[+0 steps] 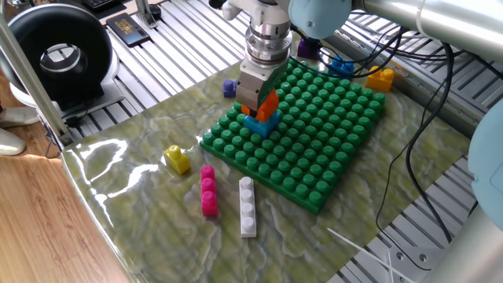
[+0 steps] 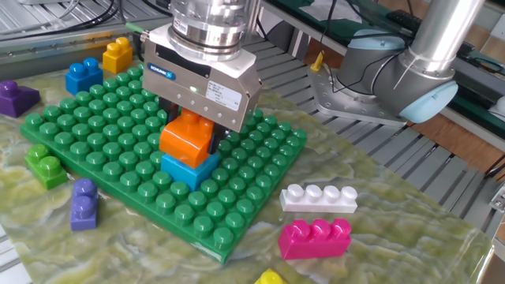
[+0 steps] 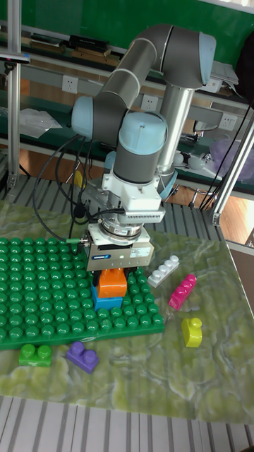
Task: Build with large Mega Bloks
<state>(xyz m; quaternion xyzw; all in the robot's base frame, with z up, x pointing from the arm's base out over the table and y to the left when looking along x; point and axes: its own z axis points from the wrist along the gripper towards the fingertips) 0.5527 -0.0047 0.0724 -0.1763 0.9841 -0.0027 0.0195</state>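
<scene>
Your gripper (image 2: 192, 132) is closed on one orange brick (image 2: 187, 136), seated on one light blue brick (image 2: 189, 167) on the green baseplate (image 2: 260, 173); one white brick (image 2: 319, 197), one pink brick (image 2: 315, 238) lie on the tabletop (image 2: 394, 229).

Glossy plastic orange brick (image 2: 187, 136) — glossy studded plastic baseplate (image 2: 110, 118) beneath

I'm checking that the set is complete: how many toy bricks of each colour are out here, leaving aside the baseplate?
Orange plastic bricks: 2
Blue plastic bricks: 2
Purple plastic bricks: 2
Yellow plastic brick: 1
Pink plastic brick: 1
White plastic brick: 1
Green plastic brick: 1
Total: 10
</scene>
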